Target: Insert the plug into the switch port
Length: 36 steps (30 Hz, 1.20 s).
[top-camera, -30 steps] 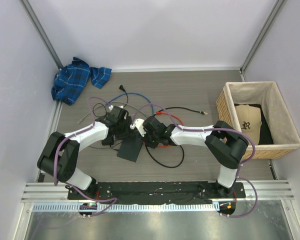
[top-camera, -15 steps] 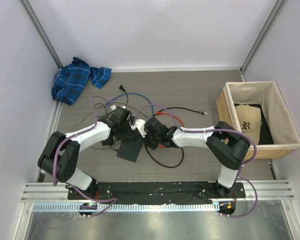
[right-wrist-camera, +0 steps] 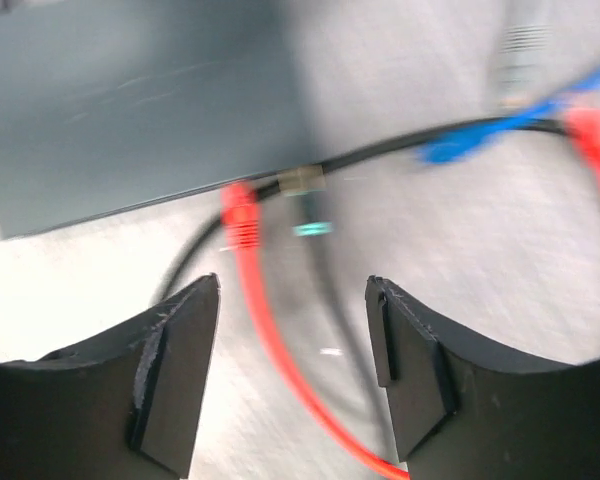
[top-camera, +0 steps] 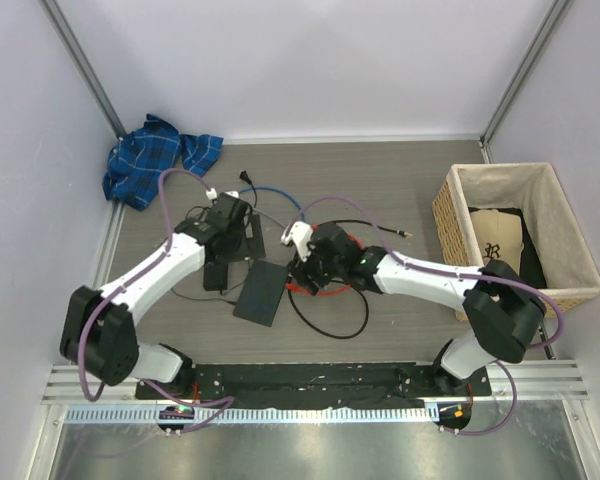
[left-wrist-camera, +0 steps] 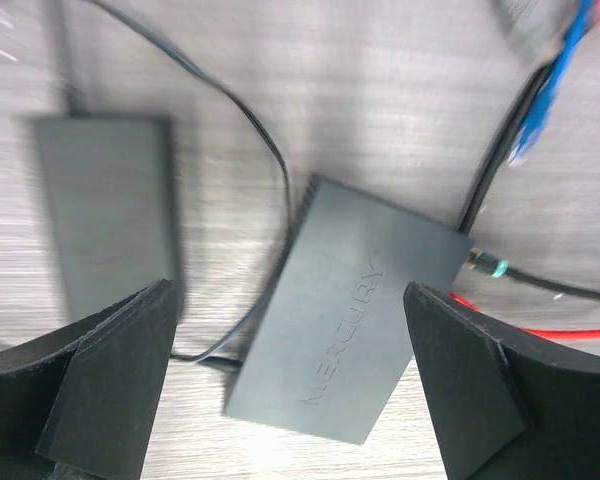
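Insertion looks finished: plug (right-wrist-camera: 300,181) sits in the switch port (left-wrist-camera: 467,255), at 2 o'clock on the switch (left-wrist-camera: 355,320). Left pincer (left-wrist-camera: 288,292) and right pincer (right-wrist-camera: 292,284) gape, empty. Next, back away without snagging the red cable (right-wrist-camera: 255,300).

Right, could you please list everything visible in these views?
switch: one, dark grey, table centre.
adapter brick: one, black, left of the switch.
plug: one, metal-tipped, at the switch's edge.
red cable: one, red, beside the plug.
blue cable: one, blue, behind the switch.
black cable: one loop, black, right of the switch.
cloth: one, blue plaid, far left corner.
basket: one, wicker, right side.
cap: one, tan, inside the basket.
left pincer: one, black, open, over the switch.
right pincer: one, black, open, over the plug.
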Tool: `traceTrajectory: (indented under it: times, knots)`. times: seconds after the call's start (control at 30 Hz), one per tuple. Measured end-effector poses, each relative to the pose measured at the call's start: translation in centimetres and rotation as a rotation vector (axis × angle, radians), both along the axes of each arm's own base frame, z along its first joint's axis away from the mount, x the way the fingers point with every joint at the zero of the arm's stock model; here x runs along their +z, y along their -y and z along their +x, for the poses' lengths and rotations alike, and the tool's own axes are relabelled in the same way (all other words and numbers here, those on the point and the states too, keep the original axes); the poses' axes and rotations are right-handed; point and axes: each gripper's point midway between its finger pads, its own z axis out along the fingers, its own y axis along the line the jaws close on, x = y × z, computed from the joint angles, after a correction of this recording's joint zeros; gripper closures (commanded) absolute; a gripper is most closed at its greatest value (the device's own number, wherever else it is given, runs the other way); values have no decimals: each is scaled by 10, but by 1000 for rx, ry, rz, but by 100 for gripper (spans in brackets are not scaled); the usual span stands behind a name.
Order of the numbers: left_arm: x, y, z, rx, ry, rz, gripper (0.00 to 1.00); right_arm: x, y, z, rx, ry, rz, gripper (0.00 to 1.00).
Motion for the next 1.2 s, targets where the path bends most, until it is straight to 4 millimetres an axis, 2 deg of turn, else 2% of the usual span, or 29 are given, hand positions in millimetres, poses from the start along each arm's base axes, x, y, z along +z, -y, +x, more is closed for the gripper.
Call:
traceTrajectory:
  times: [0.07, 0.23, 0.33, 0.4, 0.5, 0.63, 0.77, 0.9, 1.03, 1.13, 1.17, 1.2]
  knots:
    - [22, -9, 5, 8, 54, 8, 0, 11, 10, 17, -39, 12, 15, 32]
    - [82, -35, 8, 23, 231, 28, 0, 38, 33, 79, -160, 54, 44, 34]
    - [107, -49, 6, 32, 325, 51, 0, 45, 34, 116, -210, 74, 53, 34]
    - [117, -57, 4, 41, 375, 73, 0, 43, 29, 136, -230, 82, 52, 35]
    - [115, -68, 1, 52, 397, 116, 0, 31, 20, 163, -252, 87, 36, 37]
    - [100, -77, -3, 58, 375, 165, 0, 3, 6, 196, -279, 81, 7, 41]
    - [99, -83, -4, 73, 379, 186, 0, -27, 0, 218, -312, 74, -34, 49]
    - [105, -85, -5, 82, 398, 183, 0, -45, -2, 229, -337, 66, -54, 55]
    - [109, -87, -7, 87, 414, 175, 0, -46, -5, 234, -352, 65, -41, 65]
    - [111, -90, -7, 98, 422, 172, 0, -48, -6, 233, -358, 55, -35, 81]
    - [111, -90, -7, 99, 422, 172, 0, -49, -7, 233, -358, 51, -31, 93]
    - [112, -91, -7, 102, 423, 171, 0, -49, -8, 234, -363, 50, -26, 98]
